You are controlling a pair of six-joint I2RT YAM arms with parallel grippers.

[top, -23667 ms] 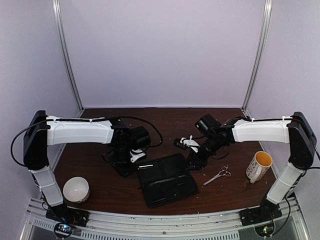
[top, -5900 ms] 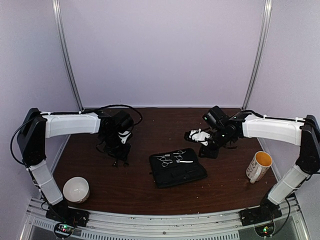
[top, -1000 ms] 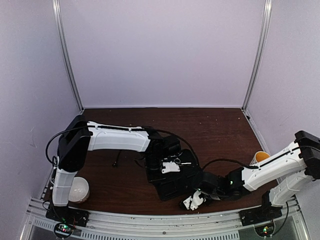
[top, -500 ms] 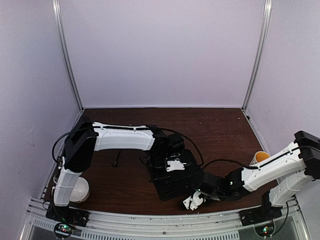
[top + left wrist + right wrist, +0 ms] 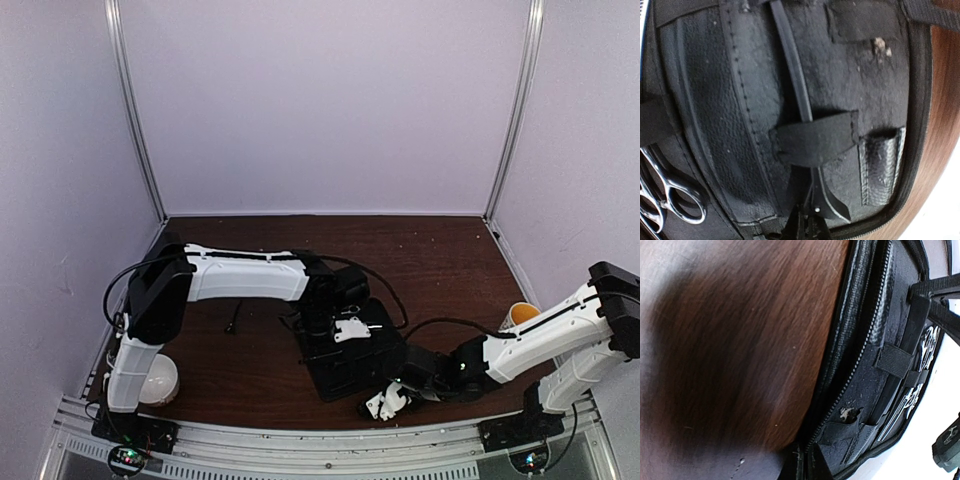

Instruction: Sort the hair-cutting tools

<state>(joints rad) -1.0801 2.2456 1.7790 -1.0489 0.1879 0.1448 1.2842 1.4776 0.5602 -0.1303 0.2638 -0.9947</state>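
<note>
Nearest: the right gripper (image 5: 385,402) is clenched, low at the near corner of the open black case (image 5: 340,378). Whether it actually pinches the rim can't be told. The right arm lies low, stretched leftward over the counter (image 5: 440,260).

Risk here: if that hold is weak, the case could slide or lift when the other arm pushes or pulls.

Mid: the left gripper (image 5: 806,227) looks clenched on the wide tail of a black clip (image 5: 790,65). The clip is threaded under an elastic strap (image 5: 815,137) inside the case.

Risk: the clip could snag on the strap, twist out of the thin grip, or get dragged back out if release comes late.

Two silver scissors (image 5: 926,342) sit in the case beside the clip. The left arm reaches rightward from its base, wrist bent down over the case.

Farther left, a second black clip (image 5: 233,320) lies loose on the counter, well apart from the case and not yet stowed.
</note>
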